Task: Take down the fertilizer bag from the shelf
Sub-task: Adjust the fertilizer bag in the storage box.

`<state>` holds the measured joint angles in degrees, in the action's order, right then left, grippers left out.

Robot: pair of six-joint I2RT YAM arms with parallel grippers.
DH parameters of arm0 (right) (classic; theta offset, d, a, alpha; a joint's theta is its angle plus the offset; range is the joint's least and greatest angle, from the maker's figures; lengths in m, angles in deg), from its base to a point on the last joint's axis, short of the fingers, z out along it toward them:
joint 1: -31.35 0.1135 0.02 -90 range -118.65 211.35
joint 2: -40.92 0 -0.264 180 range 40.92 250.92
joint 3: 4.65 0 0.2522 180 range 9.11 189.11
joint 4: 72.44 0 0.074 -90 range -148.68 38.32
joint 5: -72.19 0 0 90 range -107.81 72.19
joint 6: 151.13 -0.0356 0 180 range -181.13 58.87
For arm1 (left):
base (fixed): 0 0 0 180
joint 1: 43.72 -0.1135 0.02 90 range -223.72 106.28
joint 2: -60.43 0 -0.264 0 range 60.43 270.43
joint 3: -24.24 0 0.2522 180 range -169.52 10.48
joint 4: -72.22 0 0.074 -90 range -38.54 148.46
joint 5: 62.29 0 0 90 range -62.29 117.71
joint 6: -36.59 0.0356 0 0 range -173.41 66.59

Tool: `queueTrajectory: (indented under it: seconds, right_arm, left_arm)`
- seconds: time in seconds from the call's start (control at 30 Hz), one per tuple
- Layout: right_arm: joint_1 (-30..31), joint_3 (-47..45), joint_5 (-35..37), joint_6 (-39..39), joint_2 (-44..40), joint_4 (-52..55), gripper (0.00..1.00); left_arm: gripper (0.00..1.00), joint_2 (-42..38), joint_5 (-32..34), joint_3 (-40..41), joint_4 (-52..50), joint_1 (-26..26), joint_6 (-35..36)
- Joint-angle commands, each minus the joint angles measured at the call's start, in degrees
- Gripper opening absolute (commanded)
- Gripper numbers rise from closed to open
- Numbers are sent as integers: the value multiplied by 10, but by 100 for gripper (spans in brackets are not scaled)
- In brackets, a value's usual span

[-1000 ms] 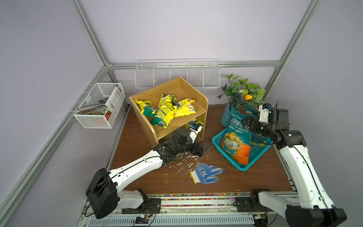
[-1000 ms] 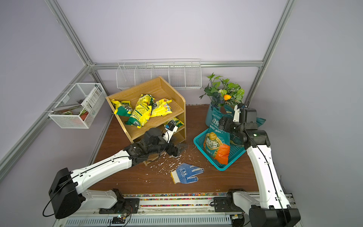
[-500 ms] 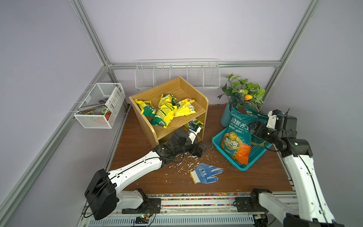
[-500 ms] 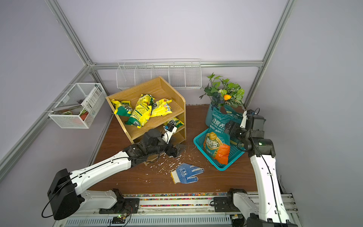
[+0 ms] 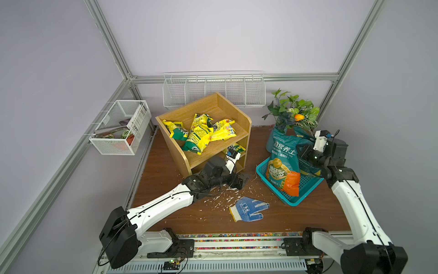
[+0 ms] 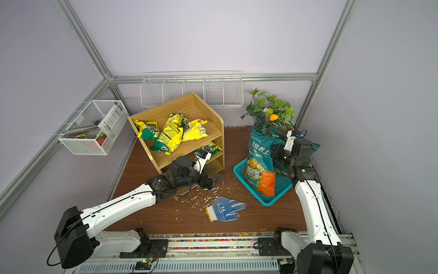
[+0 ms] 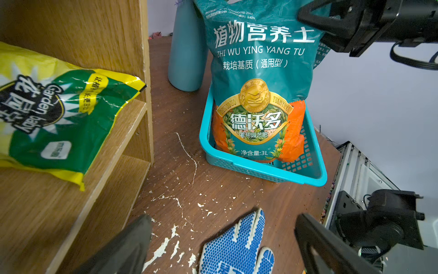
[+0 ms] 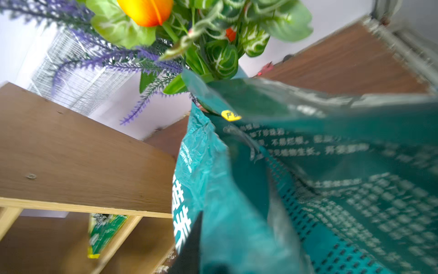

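**Early stage; nothing is judged taken down yet.** Yellow-green fertilizer bags (image 5: 198, 136) lie heaped on the top tier of the shelf (image 5: 208, 105), and a single fertilizer bag (image 7: 59, 118) lies on its middle tier. The left gripper (image 7: 221, 221), jaws spread wide and empty, hovers in front of the shelf, about level with that tier. The right gripper (image 5: 305, 151), well apart from the shelf, meets a teal bag (image 5: 283, 151). Its jaws are closing on the bag.
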<state>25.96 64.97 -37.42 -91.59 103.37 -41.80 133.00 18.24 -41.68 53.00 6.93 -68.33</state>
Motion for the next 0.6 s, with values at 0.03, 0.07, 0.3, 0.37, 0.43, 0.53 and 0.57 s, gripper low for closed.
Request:
queueTrajectory:
  seconds: [0.03, 0.07, 0.3, 0.37, 0.43, 0.53, 0.57]
  right_arm:
    - [0, -20, -41, 4, -36, -23, 4]
    - [1, -21, -43, 8, -42, -18, 0]
    - [1, 2, -190, 23, -66, -29, 0]
    - [0, 20, -158, 50, -78, 9, 0]
    - [-3, 33, -104, 82, -93, 32, 0]
    - [-15, 51, -78, 102, -107, 23, 0]
    - [-17, 55, -68, 106, -111, 14, 0]
  left_arm:
    - [99, -2, 6, 7, -7, 2, 1]
    - [99, -1, 6, 5, -9, 3, 3]
    - [99, 1, 6, 1, -11, 3, 7]
    - [99, 0, 6, 0, -12, 2, 7]
    - [99, 0, 6, 1, -11, 2, 7]
    - [99, 1, 4, -1, -15, 2, 10]
    - [99, 2, 5, -2, -17, 2, 11]
